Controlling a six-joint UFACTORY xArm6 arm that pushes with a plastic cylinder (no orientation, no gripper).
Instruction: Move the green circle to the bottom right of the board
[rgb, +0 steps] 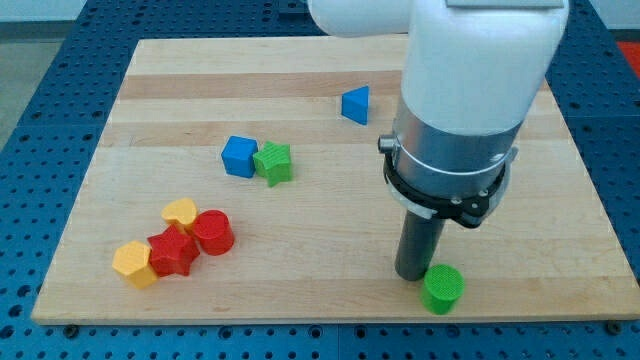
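Note:
The green circle is a short green cylinder lying near the bottom edge of the wooden board, right of centre. My tip is the lower end of the dark rod; it stands just to the left of the green circle, touching or almost touching it. The large white arm body hangs above the rod and hides part of the board's upper right.
A blue cube and a green star touch near the board's middle left. A blue triangular block lies near the top centre. At the bottom left cluster a yellow heart, red cylinder, red star and yellow hexagon.

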